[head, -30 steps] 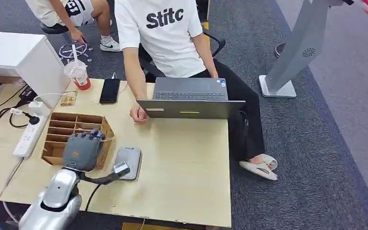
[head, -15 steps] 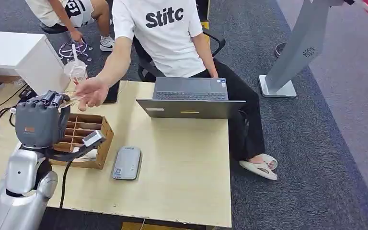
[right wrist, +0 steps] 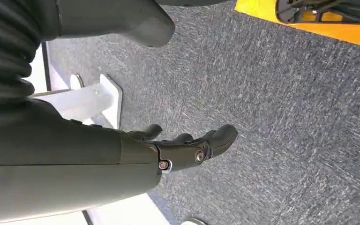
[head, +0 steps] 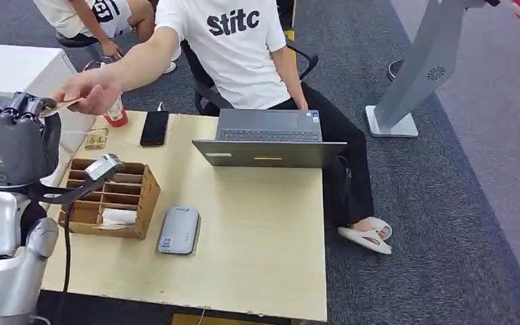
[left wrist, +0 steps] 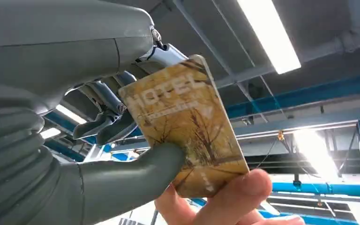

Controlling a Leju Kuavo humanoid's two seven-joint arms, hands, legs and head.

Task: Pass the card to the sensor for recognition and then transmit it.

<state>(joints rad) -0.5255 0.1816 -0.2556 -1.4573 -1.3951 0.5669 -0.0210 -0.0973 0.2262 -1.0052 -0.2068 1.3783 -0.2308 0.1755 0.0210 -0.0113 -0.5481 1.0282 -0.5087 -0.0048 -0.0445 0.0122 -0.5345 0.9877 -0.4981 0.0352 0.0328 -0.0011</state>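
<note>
The desk (head: 257, 223) lies below me with the laptop (head: 269, 139), the wooden sorting box (head: 108, 196) and the grey sensor (head: 179, 230) flat on it, well apart from where the work now is. My left hand (head: 10, 142) is raised high off to the side, and the person's hand (head: 95, 91) has reached across to meet it. The card (left wrist: 185, 124) sits pinched between my thumb and fingers (left wrist: 108, 124), while the person's fingertips touch its far end. I judge this the hand-over: I should keep the card steady and level, ease my grip only once the person clearly has it, and let go smoothly, never jerking away. My right hand (right wrist: 187, 150) hangs over the carpet, holding nothing, fingers loosely extended.
</note>
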